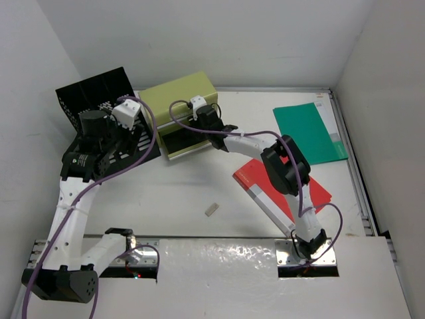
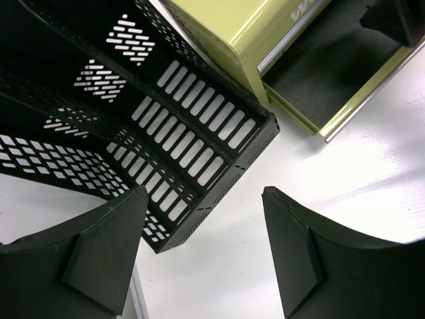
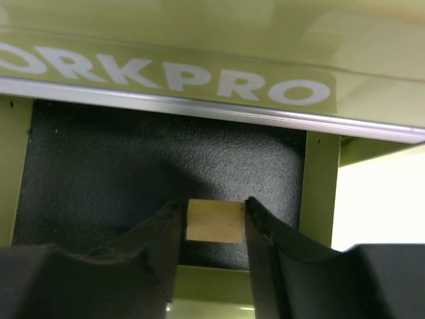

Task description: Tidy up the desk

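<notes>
Worktop with drawer box open, tan block pinched over the drawer

Worktop (image 1: 199, 193), white and rail-edged, fills the top view between white walls, with both arm bases at its 6 o'clock edge. A black perforated file rack (image 1: 93, 93) lies at 10 o'clock. Just beside it, at 11 o'clock, stands an olive-green drawer box (image 1: 179, 96); its drawer (image 1: 189, 145) is pulled out toward 6 o'clock and shows a dark liner. A green folder (image 1: 309, 133) lies flat at 2 o'clock. A red book (image 1: 255, 179) lies at 4 o'clock, partly under the right arm.

The left end effector (image 2: 204, 199) hangs spread wide, nothing between its fingers, above the near corner of the rack and the bare surface beside it. The right end effector (image 3: 214, 212) reaches over the drawer's front edge and pinches a small tan block (image 3: 214, 221) between both fingers, with the dark liner behind it. A second small pale block (image 1: 211, 210) lies alone near the middle, toward 6 o'clock, well apart from everything else.
</notes>
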Controlling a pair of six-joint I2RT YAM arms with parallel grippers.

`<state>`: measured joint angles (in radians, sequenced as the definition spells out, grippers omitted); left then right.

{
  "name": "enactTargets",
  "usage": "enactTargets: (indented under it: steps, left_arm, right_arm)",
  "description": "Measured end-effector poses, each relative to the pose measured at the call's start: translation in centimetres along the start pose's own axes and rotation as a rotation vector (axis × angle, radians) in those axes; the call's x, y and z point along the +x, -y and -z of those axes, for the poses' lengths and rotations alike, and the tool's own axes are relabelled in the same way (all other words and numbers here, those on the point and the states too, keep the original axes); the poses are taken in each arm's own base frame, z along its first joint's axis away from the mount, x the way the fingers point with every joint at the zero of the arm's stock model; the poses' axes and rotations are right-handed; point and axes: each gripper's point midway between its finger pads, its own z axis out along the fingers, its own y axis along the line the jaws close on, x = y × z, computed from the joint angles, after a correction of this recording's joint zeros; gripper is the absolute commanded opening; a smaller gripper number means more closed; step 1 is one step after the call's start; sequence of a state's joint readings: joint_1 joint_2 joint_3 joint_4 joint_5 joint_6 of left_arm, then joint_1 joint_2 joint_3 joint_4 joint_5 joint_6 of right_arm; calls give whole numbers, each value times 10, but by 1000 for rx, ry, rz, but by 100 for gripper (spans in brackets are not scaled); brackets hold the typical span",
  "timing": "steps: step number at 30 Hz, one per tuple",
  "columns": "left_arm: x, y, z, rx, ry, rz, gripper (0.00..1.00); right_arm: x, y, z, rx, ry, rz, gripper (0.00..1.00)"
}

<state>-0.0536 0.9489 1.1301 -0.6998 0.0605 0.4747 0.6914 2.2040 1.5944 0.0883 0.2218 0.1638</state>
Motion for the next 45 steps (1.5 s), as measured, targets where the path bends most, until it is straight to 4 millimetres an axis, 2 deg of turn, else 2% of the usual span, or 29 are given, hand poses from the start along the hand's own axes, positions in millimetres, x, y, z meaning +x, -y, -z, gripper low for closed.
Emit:
enactTargets:
  steps: [5,10,14,18,21,23,25,26,28,30,33,39,41,45]
  left_arm:
    - [-1,3,0,19,7,-2,68]
    - [2,12,2,68,-4,-22,69]
    - [-5,16,8,112,-15,-24,68]
    - [-23,27,16,194,25,-9,68]
    - [-24,54,15,297,13,-1,68]
    - [-26,90,9,399,-13,-25,69]
    - [-20,124,-1,493,-58,-64,76]
    - [-12,143,-6,542,-90,-83,79]
    - [10,170,-15,604,-172,-119,90]
    - [37,192,-21,631,-256,-169,96]
    - [68,231,-20,689,-326,-288,98]
    - [111,313,-23,811,-425,-526,99]
    - [124,327,-28,832,-462,-555,99]
    - [137,334,-50,799,-482,-579,99]
  right_arm:
    - [4,2,3,10,2,1,71]
    - [10,4,21,-3,-15,17,73]
    - [-2,8,63,-31,6,23,80]
    - [-10,17,136,-76,55,8,85]
    - [-4,35,184,-89,90,-41,86]
    - [15,53,204,-63,73,-75,86]
    - [40,69,215,-19,35,-97,87]
    - [57,74,220,0,4,-103,87]
    - [83,78,228,19,-51,-103,87]
    - [99,82,235,45,-97,-96,87]
    - [101,90,242,90,-106,-91,87]
    - [103,107,255,184,-119,-77,88]
    - [104,113,262,213,-122,-73,88]
    - [99,123,276,261,-95,-70,88]
